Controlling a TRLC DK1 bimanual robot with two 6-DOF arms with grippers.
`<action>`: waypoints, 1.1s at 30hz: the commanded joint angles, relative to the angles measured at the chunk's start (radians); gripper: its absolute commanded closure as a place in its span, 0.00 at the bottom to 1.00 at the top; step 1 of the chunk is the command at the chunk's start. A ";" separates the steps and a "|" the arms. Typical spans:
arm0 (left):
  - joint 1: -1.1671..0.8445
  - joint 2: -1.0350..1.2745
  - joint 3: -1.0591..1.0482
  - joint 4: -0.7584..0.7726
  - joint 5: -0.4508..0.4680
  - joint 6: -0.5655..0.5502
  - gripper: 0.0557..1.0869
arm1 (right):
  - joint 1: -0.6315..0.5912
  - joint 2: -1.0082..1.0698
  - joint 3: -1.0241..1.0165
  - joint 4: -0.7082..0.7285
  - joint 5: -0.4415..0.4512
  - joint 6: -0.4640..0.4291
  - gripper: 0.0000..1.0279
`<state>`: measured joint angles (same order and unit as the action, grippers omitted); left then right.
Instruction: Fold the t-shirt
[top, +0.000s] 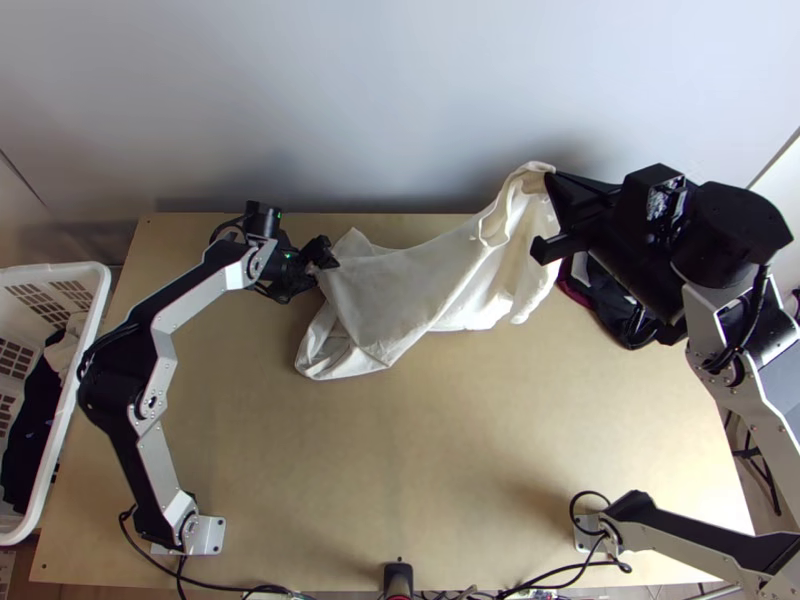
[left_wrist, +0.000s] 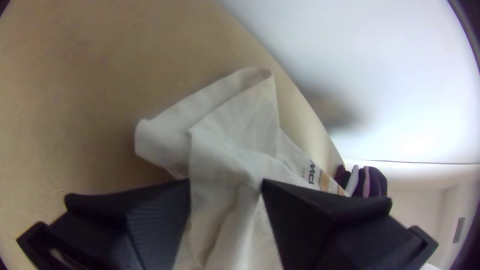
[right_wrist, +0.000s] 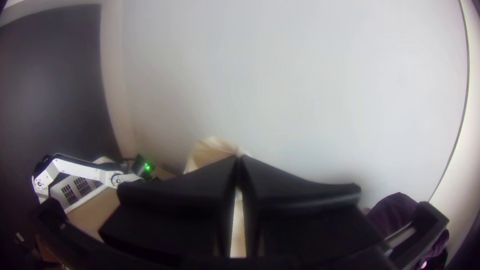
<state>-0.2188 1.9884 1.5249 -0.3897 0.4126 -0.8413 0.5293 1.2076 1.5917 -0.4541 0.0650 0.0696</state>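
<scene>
Nearest, toward the upper right of the top view, see the right gripper (right_wrist: 239, 159), wide flat black fingers closed on one edge of the thin cream-white cloth t-shirt (top: 400, 290). Raised well above the light wooden table (top: 450, 450), probably to let the cloth's own weight draw out creases. Farther off, left of centre, find the left gripper (left_wrist: 226, 182) low at the opposite, bunched end, fingers apart with cloth between, presumably placed for a second hold and a stretch between both. Slung across upper centre: unfolded, twisted, partly resting on the wood. Cannot tell sleeve from hem at the raised edge.

Learn from the right wrist view of fingertips meeting, with a cream peak of cloth just beyond; harder to judge from above. Pick out in the left wrist view a doubled-over flap and a small dark print (left_wrist: 311, 172). From above, take in instead the full span of cloth, the pile of dark clothes (top: 608, 300) right of centre, and the white plastic basket (top: 60, 269) at the left edge, likely put aside for working room.
</scene>
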 joint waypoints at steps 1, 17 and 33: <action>0.002 -0.102 -0.147 0.216 -0.014 -0.133 0.96 | -0.002 -0.003 -0.016 0.003 0.006 -0.004 0.97; 0.147 -0.332 0.078 -0.066 -0.005 0.068 0.96 | -0.071 -0.037 -0.049 0.046 0.018 0.002 0.97; 0.249 -0.289 0.646 -0.279 -0.017 0.151 0.96 | -0.247 0.202 0.281 0.158 0.039 -0.022 0.97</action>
<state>0.0181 1.7031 2.0121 -0.6342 0.4000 -0.7132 0.3344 1.3079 1.7130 -0.3176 0.0914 0.0505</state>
